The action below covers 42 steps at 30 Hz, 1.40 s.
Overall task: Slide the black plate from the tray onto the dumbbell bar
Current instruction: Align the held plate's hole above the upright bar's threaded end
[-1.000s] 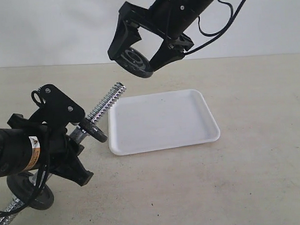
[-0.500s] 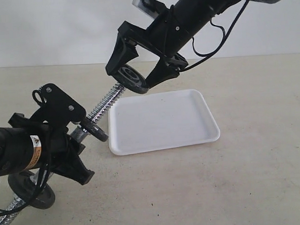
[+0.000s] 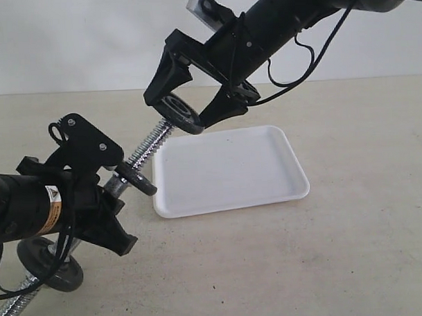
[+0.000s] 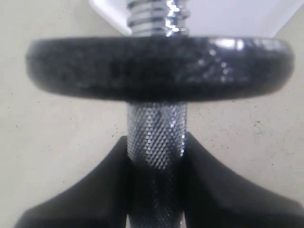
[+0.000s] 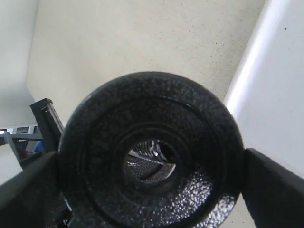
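The pale beige bench (image 3: 353, 250) carries the flat white rectangular plastic tray (image 3: 229, 172) about midway between its left and right edges. The tray is bare, so the disc has already been lifted off it.

The chrome steel dumbbell bar (image 3: 149, 143) slants from the bench's near left corner up toward the far edge, its threaded end raised and free. The left pincer (image 3: 108, 200) is clenched around the knurled middle (image 4: 156, 137). Judging by the pose, it props the bar at an angle so the tip points at the incoming disc. A second black iron disc (image 3: 134, 181) already sits on the bar just beyond that grip.

The right pincer (image 3: 183, 109) grasps the small round matte-black iron plate (image 3: 180, 112) by its rim, one finger on each side. This leaves the central hole clear. The plate hangs in the air toward the far edge, left of the middle, tilted face-on to the bar's end. The threaded tip (image 5: 151, 164) shows through the hole, so the two look lined up. Whether the tip has entered cannot be told.
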### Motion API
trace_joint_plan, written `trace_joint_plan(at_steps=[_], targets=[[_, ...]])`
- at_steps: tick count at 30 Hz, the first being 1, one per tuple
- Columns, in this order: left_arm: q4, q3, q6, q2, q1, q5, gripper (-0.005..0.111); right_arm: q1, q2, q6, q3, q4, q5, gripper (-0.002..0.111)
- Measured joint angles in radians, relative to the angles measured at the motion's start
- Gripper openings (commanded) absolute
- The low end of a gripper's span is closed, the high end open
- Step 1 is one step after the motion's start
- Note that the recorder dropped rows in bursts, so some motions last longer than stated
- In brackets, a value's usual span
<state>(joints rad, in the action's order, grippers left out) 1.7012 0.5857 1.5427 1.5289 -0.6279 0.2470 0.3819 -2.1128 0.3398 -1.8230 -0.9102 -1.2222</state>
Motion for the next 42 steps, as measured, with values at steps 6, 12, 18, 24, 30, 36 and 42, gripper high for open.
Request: trace_joint_plan(at_steps=[6, 12, 18, 24, 30, 36, 42], targets=[[-0.003, 0.001, 0.0, 0.0, 0.0, -0.008, 0.004, -0.001, 0.0, 0.006, 0.0, 0.0, 0.0, 0.0], [-0.019, 0.001, 0.005, -0.021, 0.003, -0.027, 0.004, -0.001, 0.0, 0.02, 0.0, -0.007, -0.004, 0.0], [-0.026, -0.001, 0.014, -0.043, 0.003, -0.044, 0.004, -0.002, 0.004, 0.04, 0.0, -0.013, 0.004, 0.0], [-0.026, -0.001, 0.014, -0.046, 0.005, -0.053, 0.004, -0.004, 0.004, 0.058, 0.0, -0.013, 0.005, 0.0], [-0.026, -0.001, 0.014, -0.046, 0.005, -0.053, 0.004, -0.004, 0.004, 0.079, 0.0, -0.013, 0.005, 0.0], [-0.026, -0.001, 0.012, -0.046, 0.005, -0.053, 0.004, -0.004, 0.004, 0.103, 0.0, -0.013, 0.005, 0.0], [-0.02, 0.001, 0.007, -0.01, 0.005, -0.053, 0.004, -0.004, 0.004, 0.105, 0.0, 0.004, 0.002, 0.0]])
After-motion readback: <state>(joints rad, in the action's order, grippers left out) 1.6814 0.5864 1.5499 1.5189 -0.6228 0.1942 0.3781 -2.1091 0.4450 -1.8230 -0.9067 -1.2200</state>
